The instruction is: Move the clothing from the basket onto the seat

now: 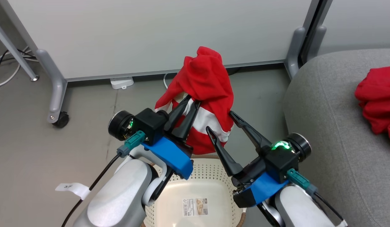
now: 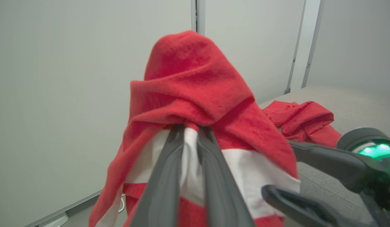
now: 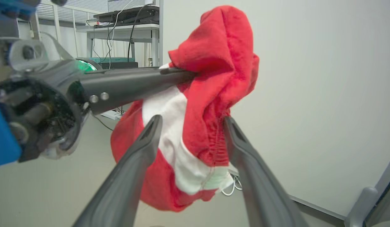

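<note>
My left gripper (image 1: 193, 101) is shut on the red and white striped garment (image 1: 205, 82), which hangs bunched in the air above the far rim of the basket (image 1: 210, 176). The cream basket holds just its paper label (image 1: 195, 206). My right gripper (image 1: 219, 120) stands open, its fingers on either side of the garment's lower folds (image 3: 195, 148) without closing on them. The plain red garment (image 1: 377, 101) lies on the grey seat (image 1: 327, 126) at the right, also seen past the striped garment (image 2: 188, 94) as a red heap (image 2: 303, 121).
A pale grey wheeled partition panel (image 1: 157, 34) stands behind the basket, with a caster (image 1: 60, 119) at the left. A white power block (image 1: 121, 83) and cables lie at its foot. A desk with equipment (image 3: 125, 22) stands in the background.
</note>
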